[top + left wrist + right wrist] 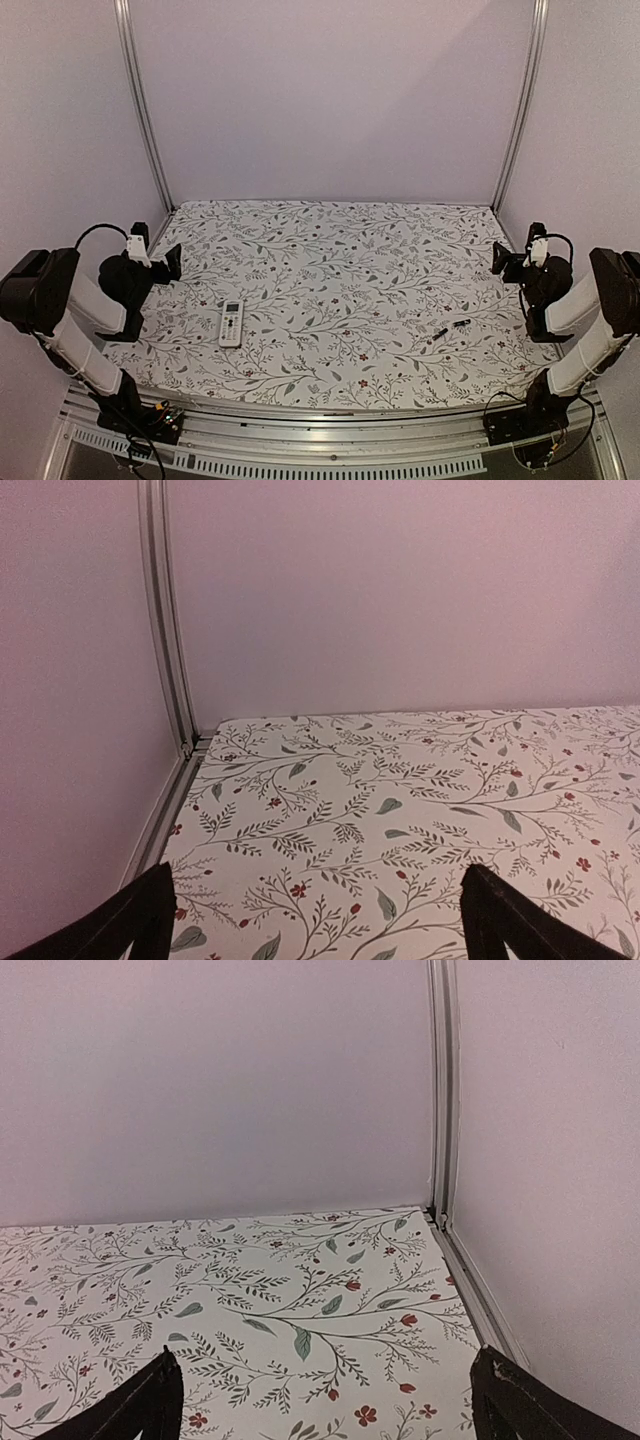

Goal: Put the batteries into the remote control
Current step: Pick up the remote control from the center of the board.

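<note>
The top camera looks down from above and behind me and holds the whole table with white flowered cloth (340, 250). My left wrist camera sits low over this cloth and faces the far left corner, with the left silver metal post (165, 620) at upper left. My right one faces the far right corner, with the right silver metal post (441, 1080) at upper right. The top view shows both corners.

- White remote control (231, 323)
- Dark batteries (461, 323)
- Grey-green leafy vines and small red flowers printed over white worktop (350, 250)
- Pale lilac-pink walls (330, 100)
</note>
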Robot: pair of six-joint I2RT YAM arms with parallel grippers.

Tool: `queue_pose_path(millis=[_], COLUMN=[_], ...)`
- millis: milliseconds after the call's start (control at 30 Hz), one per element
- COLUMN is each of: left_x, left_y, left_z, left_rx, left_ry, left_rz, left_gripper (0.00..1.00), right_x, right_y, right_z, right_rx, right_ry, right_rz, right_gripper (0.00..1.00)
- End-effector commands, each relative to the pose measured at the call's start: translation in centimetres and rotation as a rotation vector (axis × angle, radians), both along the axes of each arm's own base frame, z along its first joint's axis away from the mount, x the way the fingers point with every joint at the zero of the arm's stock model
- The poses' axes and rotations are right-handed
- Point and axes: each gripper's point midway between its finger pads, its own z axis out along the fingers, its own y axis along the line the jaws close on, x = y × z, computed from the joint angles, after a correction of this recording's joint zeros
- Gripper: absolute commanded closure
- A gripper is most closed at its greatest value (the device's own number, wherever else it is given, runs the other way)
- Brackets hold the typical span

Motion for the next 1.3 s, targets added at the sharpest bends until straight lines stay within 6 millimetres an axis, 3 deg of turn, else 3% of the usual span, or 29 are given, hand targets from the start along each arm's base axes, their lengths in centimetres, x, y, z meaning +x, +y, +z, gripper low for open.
queue_pose_path(millis=[0, 67, 100, 233, 333, 400, 433, 533, 667, 767, 867, 1000, 1267], left_x=[0.1, 0.1, 0.1, 0.7, 4.9, 7.3, 8.8, 7.0, 1.4, -3.4, -6.6, -8.1, -7.9], left_y=[-0.3, -0.3, -0.3, 0.5, 3.9, 4.3, 3.5, -1.6, -8.4, -12.8, -16.0, -18.3, -18.4], left_z=[0.2, 0.3, 0.3, 0.2, 0.4, 0.9, 2.4, 0.2, -3.3, -6.0, -7.2, -7.6, -11.5], left_rx=[0.007, 0.008, 0.007, -0.005, -0.056, -0.033, -0.060, -0.134, -0.074, 0.020, 0.121, 0.093, 0.051], left_ry=[-0.006, -0.007, -0.006, 0.024, 0.228, 0.380, 0.441, 0.738, 1.013, 1.153, 1.192, 1.217, 1.320], left_rz=[-0.009, -0.007, -0.008, 0.034, 0.211, 0.218, 0.177, -0.007, -0.179, -0.304, -0.396, -0.465, -0.398], left_gripper=[0.00, 0.00, 0.00, 0.00, 0.00, 0.00, 0.00, 0.00, 0.00, 0.00, 0.00, 0.00, 0.00], right_x=[0.0, 0.7, 0.9, 1.2, 1.1, 1.0, 0.9, 0.7, 0.5, 0.6, 0.9, 0.9, 0.2], right_y=[-0.8, -1.2, -1.1, 1.5, 1.5, 1.7, 2.0, 3.2, 5.0, 7.8, 9.6, 10.9, 11.9], right_z=[0.6, 1.7, 3.2, 5.8, 7.5, 8.1, 8.9, 10.3, 10.9, 10.9, 10.2, 9.3, 8.0], right_rx=[0.014, 0.037, 0.061, 0.162, 0.269, 0.327, 0.349, 0.385, 0.386, 0.337, 0.318, 0.335, 0.326], right_ry=[0.028, 0.068, 0.062, 0.089, 0.106, 0.146, 0.147, 0.173, 0.216, 0.264, 0.308, 0.332, 0.361], right_rz=[-0.055, -0.073, -0.066, 0.080, 0.073, 0.074, 0.083, 0.106, 0.096, 0.118, 0.152, 0.170, 0.166], right_gripper=[0.01, 0.01, 0.01, 0.01, 0.01, 0.01, 0.01, 0.01, 0.01, 0.01, 0.01, 0.01, 0.01])
